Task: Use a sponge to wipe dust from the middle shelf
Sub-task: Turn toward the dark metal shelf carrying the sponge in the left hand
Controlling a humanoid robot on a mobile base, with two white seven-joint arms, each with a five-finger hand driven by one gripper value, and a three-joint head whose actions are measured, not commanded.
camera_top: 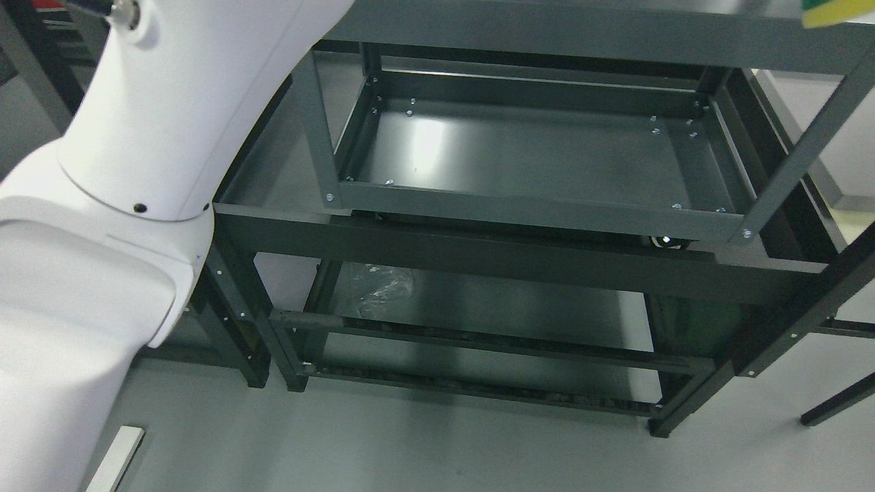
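Observation:
A dark grey metal shelving rack fills the head view. Its middle shelf [533, 157] is a shallow tray with bolted corners and a light glare on its left part. A yellow and green sponge [837, 11] shows at the top right corner of the picture, held in my left hand, cut off by the frame edge. My left arm [157, 123], white and bulky, rises from the lower left up past the top edge. Its hand is out of the picture. No right arm shows.
A lower shelf [478, 307] holds a crumpled clear plastic bag [379, 287]. The rack's legs stand on a grey floor [410, 444]. A second dark frame [841, 328] stands at the right, and another rack shows at the top left.

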